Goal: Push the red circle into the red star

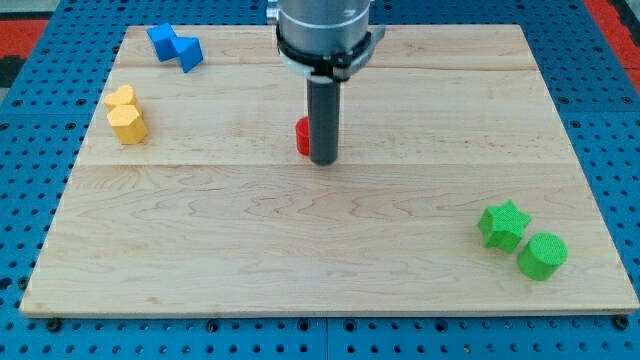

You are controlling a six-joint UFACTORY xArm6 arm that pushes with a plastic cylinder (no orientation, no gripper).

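Observation:
A red block sits near the middle of the wooden board. Only its left edge shows, so I cannot tell whether it is the circle or the star; no second red block is visible. My tip stands just to the right of and in front of this red block, touching or nearly touching it. The dark rod hides most of the block.
Two blue blocks lie at the top left. Two yellow blocks sit at the left edge. A green star and a green cylinder sit at the bottom right. A blue pegboard surrounds the board.

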